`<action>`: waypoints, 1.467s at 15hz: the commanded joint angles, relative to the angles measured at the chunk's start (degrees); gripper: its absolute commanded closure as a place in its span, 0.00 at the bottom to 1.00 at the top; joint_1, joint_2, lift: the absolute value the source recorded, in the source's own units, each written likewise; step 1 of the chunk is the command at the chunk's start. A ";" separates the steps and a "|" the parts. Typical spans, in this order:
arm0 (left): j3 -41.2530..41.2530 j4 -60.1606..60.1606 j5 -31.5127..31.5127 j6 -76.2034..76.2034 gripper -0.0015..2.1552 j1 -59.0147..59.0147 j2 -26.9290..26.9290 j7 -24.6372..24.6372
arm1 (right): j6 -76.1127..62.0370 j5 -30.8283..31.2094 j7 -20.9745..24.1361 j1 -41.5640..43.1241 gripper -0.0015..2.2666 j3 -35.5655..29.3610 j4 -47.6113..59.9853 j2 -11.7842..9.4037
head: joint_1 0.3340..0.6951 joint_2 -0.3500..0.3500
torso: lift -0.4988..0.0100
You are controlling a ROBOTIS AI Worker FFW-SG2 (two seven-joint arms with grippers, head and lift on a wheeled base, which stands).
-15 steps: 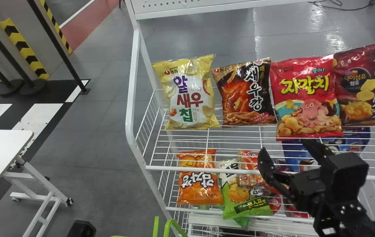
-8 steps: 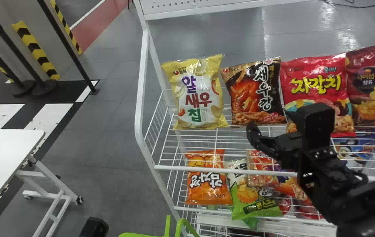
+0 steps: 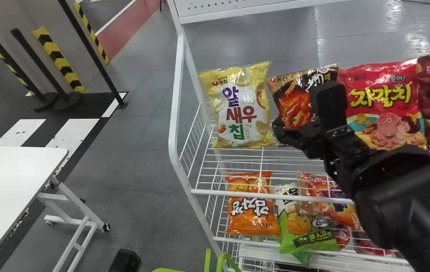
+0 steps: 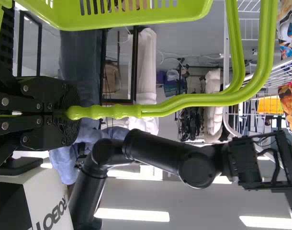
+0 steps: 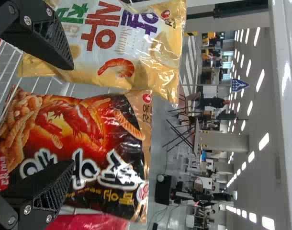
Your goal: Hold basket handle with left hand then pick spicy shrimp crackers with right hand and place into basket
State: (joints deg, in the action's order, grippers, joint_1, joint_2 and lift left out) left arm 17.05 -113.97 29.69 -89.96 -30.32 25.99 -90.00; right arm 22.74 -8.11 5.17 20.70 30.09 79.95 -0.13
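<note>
Evidently steadying the basket, the left gripper clamps its handle; the right gripper holds its fingers apart, presumably to straddle the spicy shrimp crackers near the upper shelf's left edge.

Spicy shrimp crackers on shelf between two snack bags; table left of shelf.

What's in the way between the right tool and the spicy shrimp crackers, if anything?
Nothing visible stands between the right tool and the spicy shrimp crackers. The yellow bag is right beside them, and one finger overlaps it in the right wrist view, so it might get brushed.
</note>
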 commanded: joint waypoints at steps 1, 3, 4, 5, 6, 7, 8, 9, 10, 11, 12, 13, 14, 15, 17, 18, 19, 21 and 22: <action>0.00 0.50 -0.07 -0.07 0.99 0.00 -0.06 -0.57 | -0.63 0.37 0.01 2.41 0.05 0.06 -4.36 0.18 | 1.00 0.96 | 0.97; 0.00 0.77 -0.07 -0.07 0.99 -0.09 -0.06 -0.57 | -1.16 0.20 0.01 4.17 0.05 -0.20 -7.08 0.18 | 1.00 0.94 | 0.97; 0.00 0.85 -0.07 -0.07 0.99 -0.18 -0.06 -0.57 | -1.51 0.02 0.01 5.66 0.05 -0.20 -9.28 0.18 | 1.00 0.94 | 0.97; 0.00 0.85 -0.07 -0.07 0.99 -0.18 -0.06 -0.57 | -2.04 -0.15 -0.08 7.07 0.05 -0.20 -11.48 0.18 | 1.00 0.93 | 0.97; 0.00 0.85 -0.07 -0.07 0.99 -0.18 -0.06 -0.57 | -3.27 -0.33 -0.16 7.95 0.05 -0.03 -13.06 0.18 | 1.00 0.92 | 0.97; 0.00 0.85 -0.07 -0.07 0.99 -0.18 -0.15 -0.57 | -3.27 -0.07 -0.43 8.65 0.05 -0.03 -14.12 0.18 | 1.00 0.90 | 0.97; 0.00 0.85 -0.07 -0.07 0.99 -0.27 -0.15 -0.57 | -3.80 0.11 -0.78 9.27 0.05 -0.03 -15.26 0.18 | 1.00 0.89 | 0.97; 0.00 0.85 -0.07 -0.07 0.99 -0.35 -0.24 -0.57 | -4.15 0.11 -0.78 9.88 0.05 0.06 -16.58 0.18 | 1.00 0.89 | 0.97; 0.00 0.85 -0.07 -0.07 0.99 -0.53 -0.24 -0.57 | -4.15 0.11 -0.78 9.88 0.05 -0.03 -17.28 0.18 | 1.00 0.88 | 0.97; 0.00 0.94 -0.07 -0.07 0.99 -0.53 -0.32 -0.57 | -4.50 -0.15 -0.78 9.97 0.06 -0.03 -17.81 0.18 | 1.00 0.88 | 0.97; 0.00 1.03 -0.07 -0.07 0.99 -0.53 -0.32 -0.57 | -4.67 -0.51 -2.36 10.67 0.19 -0.03 -18.77 0.18 | 1.00 0.87 | 0.97; 0.00 1.03 -0.16 -0.07 0.99 -0.53 -0.41 -0.57 | -4.67 -0.95 -3.15 11.02 0.54 0.06 -19.92 0.18 | 1.00 0.87 | 0.97; 0.00 1.12 -0.25 -0.07 0.99 -0.62 -0.59 -0.57 | -4.67 -1.38 -3.06 11.02 0.88 -0.03 -20.00 0.18 | 1.00 0.87 | 0.97; 0.00 1.03 -0.42 -0.07 0.99 -0.53 -0.68 -0.57 | -4.67 -1.38 -3.06 10.76 0.97 -0.03 -20.00 0.18 | 1.00 0.87 | 0.97; 0.09 1.12 -0.42 -0.07 0.99 -0.53 -0.68 -0.57 | -6.78 -1.30 -3.06 9.09 0.99 -0.73 -19.13 0.18 | 1.00 0.87 | 0.97; 0.09 1.12 -0.42 -0.07 0.99 -0.62 -0.68 -0.57 | -6.96 -0.86 -2.54 7.77 0.99 -0.99 -16.75 0.18 | 1.00 0.87 | 0.97; 0.18 1.12 -0.42 -0.07 0.99 -0.62 -0.68 -0.57 | -6.78 0.11 -2.10 6.28 0.99 -0.99 -13.68 0.18 | 1.00 0.87 | 0.97; 0.18 1.12 -0.42 -0.07 0.99 -0.62 -0.68 -0.57 | -5.38 3.01 -1.31 3.11 0.99 -1.96 -7.00 0.18 | 1.00 0.88 | 0.97; 0.18 1.21 -0.42 -0.07 0.99 -0.62 -0.68 -0.57 | -4.15 4.68 -1.22 1.80 0.99 -2.49 -3.74 0.18 | 1.00 0.89 | 0.97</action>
State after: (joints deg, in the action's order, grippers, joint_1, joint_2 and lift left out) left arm 17.23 -112.84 29.27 -89.96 -30.93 25.31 -90.00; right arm 17.17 -5.59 3.87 24.48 28.28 71.73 0.00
